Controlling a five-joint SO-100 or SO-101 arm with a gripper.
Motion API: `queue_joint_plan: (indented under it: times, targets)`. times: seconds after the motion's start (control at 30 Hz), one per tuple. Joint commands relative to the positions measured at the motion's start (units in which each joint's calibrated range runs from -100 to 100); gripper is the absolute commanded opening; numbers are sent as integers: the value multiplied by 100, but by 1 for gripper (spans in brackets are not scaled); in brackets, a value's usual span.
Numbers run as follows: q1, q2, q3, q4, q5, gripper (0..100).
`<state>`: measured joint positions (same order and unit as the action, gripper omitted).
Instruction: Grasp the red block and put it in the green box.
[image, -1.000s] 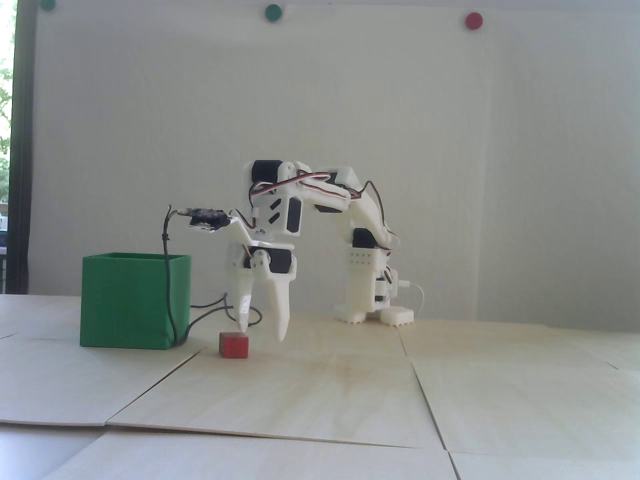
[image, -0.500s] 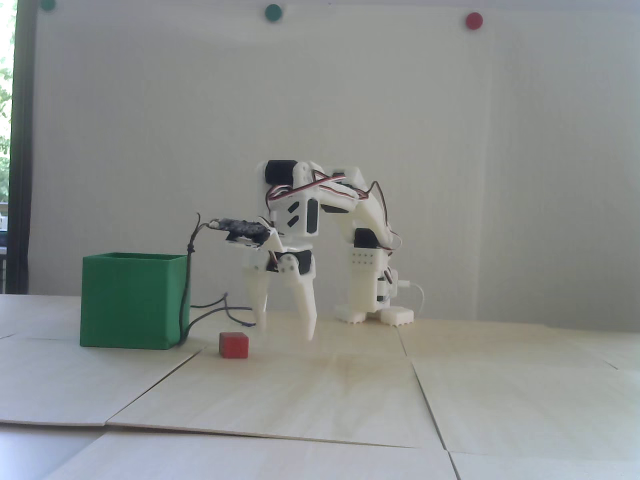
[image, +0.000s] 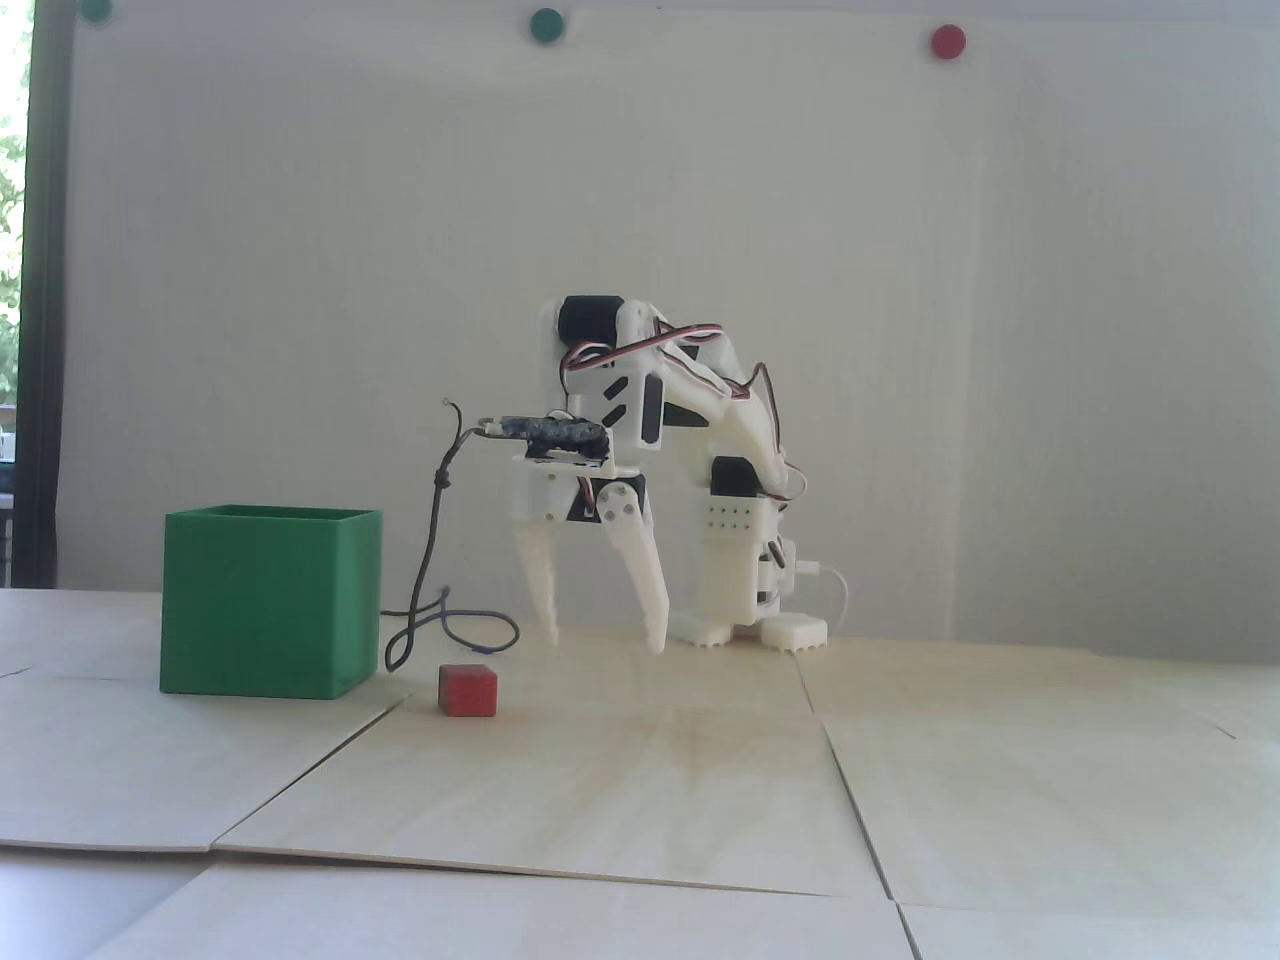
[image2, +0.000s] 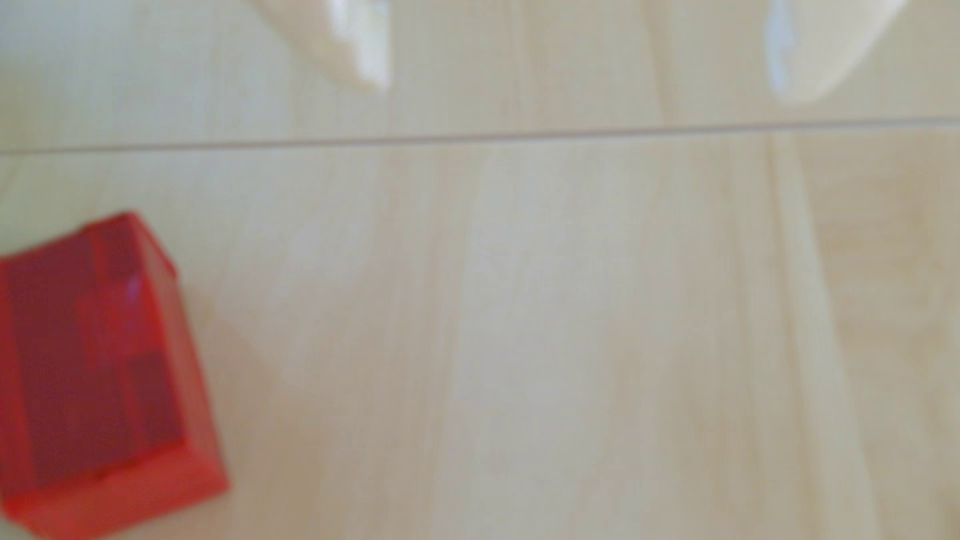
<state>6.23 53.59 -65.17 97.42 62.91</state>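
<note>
Hovering with its fingers spread wide and nothing between them, the white gripper (image: 603, 640) hung tips-down just above the pale wooden table (image: 700, 780), short of the red block (image: 468, 691) it had come to fetch. The block sat on the table, untouched, off to the left of the fingertips in the fixed view and nearer the camera, a little to the right of the green box (image: 270, 600), whose top stood open. A dark cable (image: 432, 540) drooped from the wrist and looped on the table between box and block.

In the wrist view the block (image2: 104, 374) lay in the lower left corner, turned slightly askew, while the two fingertips (image2: 363, 46) showed at the top edge, well apart from it, with a board seam (image2: 467, 136) crossing between. The picture was blurred, so fine edges could not be read.

To take the block cleanly, the gripper would likely have needed to shift toward that corner until the block sat centred between the open fingers, twist a touch to meet its flat sides squarely, then drop low before closing. Closing off-centre would probably have nudged the block aside, perhaps toward the cable loop. The box's tall wall would call for a high lift afterward.
</note>
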Motion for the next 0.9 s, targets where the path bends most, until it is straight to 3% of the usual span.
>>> queue_joint_plan:
  times: [0.0, 0.23, 0.87]
  targets:
    - [-16, -175, -439, 123, -570, 26]
    - [0, -120, -395, 148, -1215, 26]
    - [33, -128, -439, 81, -1226, 26]
